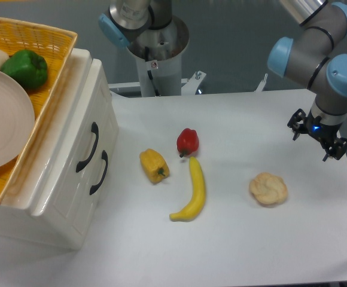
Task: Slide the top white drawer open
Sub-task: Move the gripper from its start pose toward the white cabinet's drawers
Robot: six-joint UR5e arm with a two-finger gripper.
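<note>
The end effector [317, 139] hangs over the far right of the worktop [233, 239], its fingers apart and holding nothing; how wide the gap is I cannot judge from this angle. The top drawer [72, 128] sits well away to its left, across the whole worktop, closed flush in the white cabinet, with its black handle [87, 147] just above and behind the lower drawer's handle [99, 173]. Between the end effector and the cabinet lie a bun [268, 189], nearest it, then a banana [192, 191], a red pepper [187, 142] and a yellow pepper [154, 165]. The step in hand looks like the approach, with nothing yet done on the drawer. To do it well, travel left high enough to pass over the food, then descend in front of the cabinet beside the upper handle, not the lower one, which lies very close. Turn the fingers so they straddle the curved bar across its span, close firmly, and pull straight out along the drawer's run toward the peppers; a skewed pull may jam it or drag the cabinet. The yellow pepper may block a full opening. A basket [48, 113] with a plate [3, 119] rests on top, so pull gently.
</note>
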